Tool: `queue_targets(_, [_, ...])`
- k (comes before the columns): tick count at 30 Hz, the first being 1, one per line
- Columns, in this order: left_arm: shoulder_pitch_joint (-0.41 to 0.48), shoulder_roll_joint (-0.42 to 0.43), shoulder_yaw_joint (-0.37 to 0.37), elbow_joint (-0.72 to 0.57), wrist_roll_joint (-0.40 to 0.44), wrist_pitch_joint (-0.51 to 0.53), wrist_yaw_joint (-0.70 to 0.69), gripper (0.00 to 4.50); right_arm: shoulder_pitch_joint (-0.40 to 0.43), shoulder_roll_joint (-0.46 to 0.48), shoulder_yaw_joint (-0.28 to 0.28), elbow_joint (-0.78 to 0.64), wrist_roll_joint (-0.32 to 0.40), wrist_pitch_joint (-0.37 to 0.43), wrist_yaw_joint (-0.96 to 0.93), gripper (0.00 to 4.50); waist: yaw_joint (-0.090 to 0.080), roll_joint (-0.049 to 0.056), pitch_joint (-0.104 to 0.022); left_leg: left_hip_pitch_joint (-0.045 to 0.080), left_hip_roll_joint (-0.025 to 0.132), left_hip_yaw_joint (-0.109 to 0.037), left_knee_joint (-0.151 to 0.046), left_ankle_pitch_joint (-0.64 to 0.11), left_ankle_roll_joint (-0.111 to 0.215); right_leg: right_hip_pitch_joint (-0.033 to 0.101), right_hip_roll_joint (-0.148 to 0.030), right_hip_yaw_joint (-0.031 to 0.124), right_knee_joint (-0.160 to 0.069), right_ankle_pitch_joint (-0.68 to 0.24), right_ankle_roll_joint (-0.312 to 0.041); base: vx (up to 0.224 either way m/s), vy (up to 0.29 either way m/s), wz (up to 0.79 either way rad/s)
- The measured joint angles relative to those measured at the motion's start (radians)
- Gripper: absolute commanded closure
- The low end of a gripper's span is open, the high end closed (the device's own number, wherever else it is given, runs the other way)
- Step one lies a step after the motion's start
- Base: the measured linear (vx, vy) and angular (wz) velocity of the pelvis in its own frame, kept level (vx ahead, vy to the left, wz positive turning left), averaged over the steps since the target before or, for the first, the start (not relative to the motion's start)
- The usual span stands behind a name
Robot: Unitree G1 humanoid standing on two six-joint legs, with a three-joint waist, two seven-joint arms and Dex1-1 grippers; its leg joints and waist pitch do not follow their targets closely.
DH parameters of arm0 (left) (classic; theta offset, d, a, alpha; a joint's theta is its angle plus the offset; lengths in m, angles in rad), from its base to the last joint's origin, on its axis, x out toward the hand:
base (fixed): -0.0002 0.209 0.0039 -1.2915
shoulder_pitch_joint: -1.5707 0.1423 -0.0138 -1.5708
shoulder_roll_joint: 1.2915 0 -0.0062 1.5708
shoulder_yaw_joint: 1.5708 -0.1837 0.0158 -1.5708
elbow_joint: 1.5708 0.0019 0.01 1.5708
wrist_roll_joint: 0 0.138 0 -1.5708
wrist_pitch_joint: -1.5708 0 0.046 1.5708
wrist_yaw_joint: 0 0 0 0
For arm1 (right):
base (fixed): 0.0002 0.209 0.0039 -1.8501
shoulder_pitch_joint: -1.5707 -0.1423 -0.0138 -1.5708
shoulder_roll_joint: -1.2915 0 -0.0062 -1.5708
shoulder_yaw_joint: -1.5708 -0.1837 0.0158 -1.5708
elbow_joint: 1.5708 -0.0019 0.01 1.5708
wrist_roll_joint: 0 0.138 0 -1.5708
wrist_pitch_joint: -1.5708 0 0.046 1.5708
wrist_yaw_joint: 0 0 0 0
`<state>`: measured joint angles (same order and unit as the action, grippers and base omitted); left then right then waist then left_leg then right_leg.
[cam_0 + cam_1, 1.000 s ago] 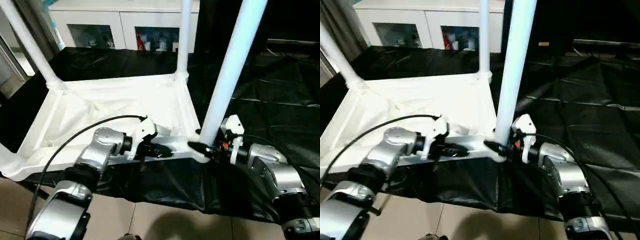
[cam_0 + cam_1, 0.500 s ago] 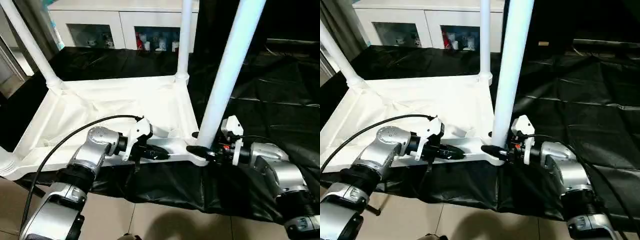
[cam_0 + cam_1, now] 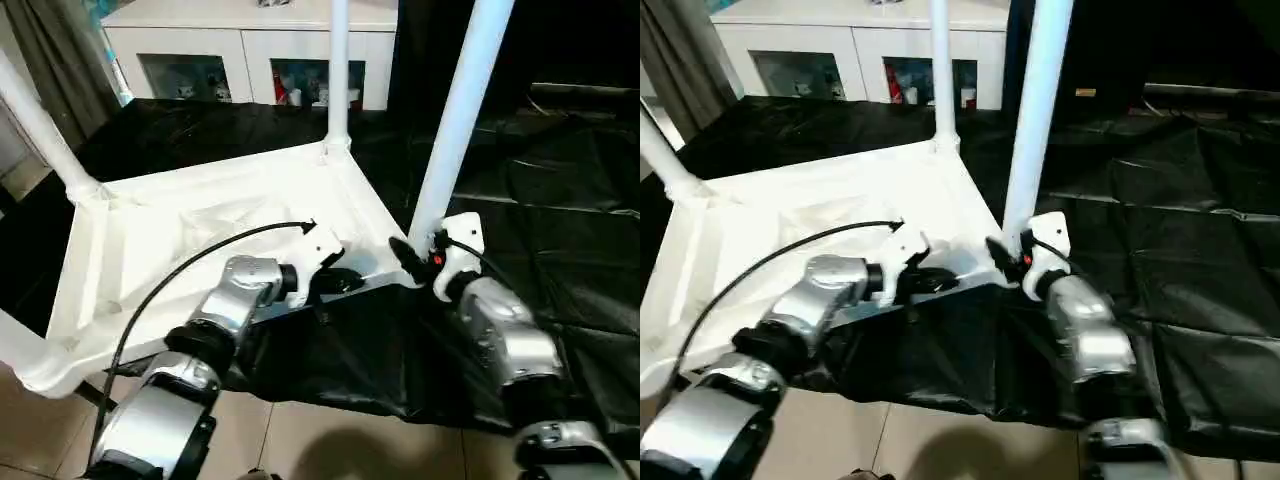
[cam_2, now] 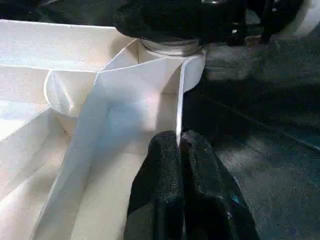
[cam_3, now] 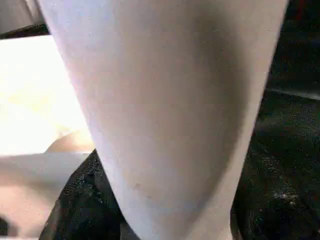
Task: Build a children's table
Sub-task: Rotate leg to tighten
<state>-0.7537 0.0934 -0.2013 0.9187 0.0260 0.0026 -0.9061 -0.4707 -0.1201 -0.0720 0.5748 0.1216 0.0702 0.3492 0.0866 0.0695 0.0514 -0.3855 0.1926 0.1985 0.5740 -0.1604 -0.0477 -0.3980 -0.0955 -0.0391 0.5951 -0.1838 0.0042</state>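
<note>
The children's table lies upside down on the black sheet, with its ribbed white underside (image 3: 200,215) facing up. Legs stand in the near right corner (image 3: 462,110), the far corner (image 3: 338,70) and the left corner (image 3: 40,130). A fourth leg (image 3: 20,350) leans out at the near left. My left gripper (image 3: 345,282) is shut on the thin near rim of the top (image 4: 150,90), its fingertips (image 4: 160,165) pinching the edge. My right gripper (image 3: 418,252) is closed around the base of the near right leg (image 5: 165,100).
A white glass-door cabinet (image 3: 250,50) stands behind the table. Crinkled black sheet (image 3: 560,200) spreads to the right and hangs over the near edge. Tiled floor (image 3: 320,440) lies below, and a grey curtain (image 3: 60,60) hangs at the far left.
The near right corner, with its leg and both grippers, has swung away from me, turning the table top. Both grips look the same.
</note>
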Motion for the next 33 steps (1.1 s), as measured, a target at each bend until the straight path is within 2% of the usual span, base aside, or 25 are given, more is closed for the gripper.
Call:
queue_targets(3, [-0.001,0.000,0.001,0.007,0.000,-0.008,-0.002,4.50,0.001,0.007,-0.005,-0.002,0.017,0.001,0.012,1.35,0.000,0.002,-0.001,0.000,0.000,0.000,0.000,0.000,0.000,0.000,0.000,0.000,0.000,0.000,0.000,0.000,0.000,0.00])
queue_targets(5, [0.000,0.003,0.003,0.009,0.000,-0.011,-0.013,4.50,0.005,0.001,-0.006,-0.009,0.027,0.007,0.042,1.06,0.000,0.003,-0.002,0.000,0.000,0.000,0.000,0.000,0.000,0.000,0.000,0.000,0.000,0.000,0.000,0.000,0.000,0.00])
queue_targets(10, [0.003,0.035,0.001,-0.004,-0.007,-0.011,-0.107,4.50,0.043,-0.085,0.014,-0.068,0.063,0.051,0.267,1.06,0.002,0.006,-0.002,-0.002,0.001,-0.001,0.000,0.000,0.000,-0.001,0.001,-0.001,-0.001,-0.001,0.002,0.000,0.000,0.00])
queue_targets(15, [0.037,0.105,-0.015,-0.057,-0.033,-0.018,-0.257,4.50,0.080,-0.210,0.080,-0.128,0.113,0.099,0.527,1.06,0.002,0.006,-0.002,-0.004,0.002,0.000,-0.001,0.000,0.000,-0.004,0.002,-0.002,-0.001,-0.002,0.003,0.000,0.000,0.00])
queue_targets(21, [0.096,0.186,-0.043,-0.170,-0.072,0.039,-0.443,4.50,0.086,-0.286,0.130,-0.146,0.154,0.149,0.766,1.06,0.006,0.005,0.000,-0.005,0.003,0.001,0.000,0.000,0.000,-0.004,0.001,-0.002,-0.001,-0.002,0.003,0.000,0.000,0.00])
queue_targets(27, [0.115,0.219,-0.054,-0.229,-0.080,0.090,-0.490,4.50,0.084,-0.298,0.154,-0.152,0.162,0.148,0.831,1.06,0.004,0.000,0.003,-0.006,0.003,0.001,0.000,0.000,0.000,-0.005,0.001,-0.002,-0.001,-0.002,0.002,0.000,0.000,0.00])
queue_targets(33, [0.123,0.228,-0.054,-0.275,-0.088,0.121,-0.492,4.50,0.073,-0.300,0.154,-0.152,0.178,0.160,0.858,1.60,0.004,-0.003,0.005,-0.006,0.003,0.001,0.000,0.000,0.000,-0.005,0.001,-0.002,-0.001,-0.002,0.002,0.000,0.000,0.00])
